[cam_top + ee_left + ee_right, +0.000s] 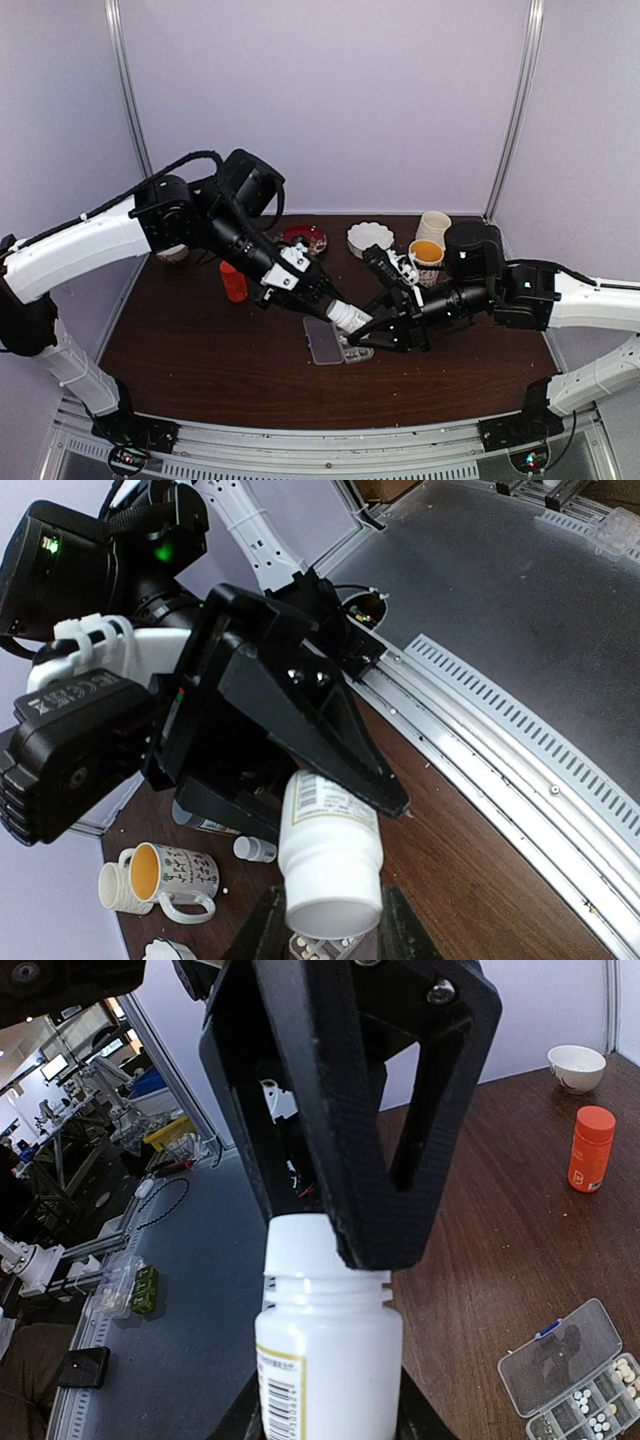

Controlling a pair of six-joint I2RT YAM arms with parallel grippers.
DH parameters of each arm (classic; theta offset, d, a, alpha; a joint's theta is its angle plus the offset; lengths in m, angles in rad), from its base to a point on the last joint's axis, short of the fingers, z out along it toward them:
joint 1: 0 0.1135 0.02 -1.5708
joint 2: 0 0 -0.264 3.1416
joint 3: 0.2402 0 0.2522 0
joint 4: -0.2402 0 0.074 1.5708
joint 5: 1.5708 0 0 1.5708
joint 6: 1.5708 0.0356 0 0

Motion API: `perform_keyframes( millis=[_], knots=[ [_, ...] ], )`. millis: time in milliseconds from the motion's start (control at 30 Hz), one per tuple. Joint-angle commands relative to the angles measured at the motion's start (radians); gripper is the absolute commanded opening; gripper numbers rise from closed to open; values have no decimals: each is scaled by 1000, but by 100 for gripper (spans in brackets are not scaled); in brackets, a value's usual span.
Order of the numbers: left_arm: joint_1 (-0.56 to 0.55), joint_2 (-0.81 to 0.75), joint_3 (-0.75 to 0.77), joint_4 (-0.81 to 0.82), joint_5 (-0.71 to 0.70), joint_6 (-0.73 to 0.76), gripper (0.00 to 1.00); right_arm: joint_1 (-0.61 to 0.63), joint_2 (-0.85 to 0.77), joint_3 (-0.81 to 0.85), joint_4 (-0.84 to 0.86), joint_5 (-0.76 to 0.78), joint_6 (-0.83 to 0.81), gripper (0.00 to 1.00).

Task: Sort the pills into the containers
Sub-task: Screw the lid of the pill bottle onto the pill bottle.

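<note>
Right wrist view: pills (603, 1422) lie as whitish dots in the cells (560, 1425) of the clear pill box (545, 1360), which sits lid-open on the brown table (500, 1260). High above the table a white bottle (325, 1360) is held between both arms. The right gripper (328, 1425) pinches its labelled body and the left gripper (330, 925) pinches its cap. An orange bottle (590, 1148) stands well beyond the box.

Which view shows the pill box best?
Right wrist: the pill box lies open, lid back, pills plain in its cells, though cut by the frame edge. The top view shows it small and partly hidden. Left wrist shows only a sliver below the bottle.
</note>
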Motion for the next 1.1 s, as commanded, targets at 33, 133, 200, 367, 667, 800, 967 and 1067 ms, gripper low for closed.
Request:
perform_keyframes(
  millis=[33, 133, 200, 367, 667, 800, 967, 1067],
  knots=[
    [-1, 47, -31, 93, -117, -84, 26, 16, -18, 67, 142, -11, -35, 0],
    [4, -7, -108, 248, -141, -191, 48, 14, -4, 64, 141, -5, -41, 0],
    [30, -60, -168, 340, -124, -245, 60, 11, 4, 60, 143, -5, -42, 0],
    [113, -202, -314, 504, -33, -382, 97, 4, 14, 44, 160, -7, -38, 0],
    [116, -359, -407, 647, -108, -789, 98, 1, 7, 46, 121, 81, -94, 0],
    [113, -336, -350, 591, -141, -1096, 97, 4, -12, 51, 96, 161, -139, 0],
    [114, -251, -267, 527, -3, -1299, 96, 13, -23, 66, 94, 233, -212, 0],
    [104, -265, -317, 580, 55, -1310, 86, 13, 0, 91, 64, 213, -212, 0]
  ],
)
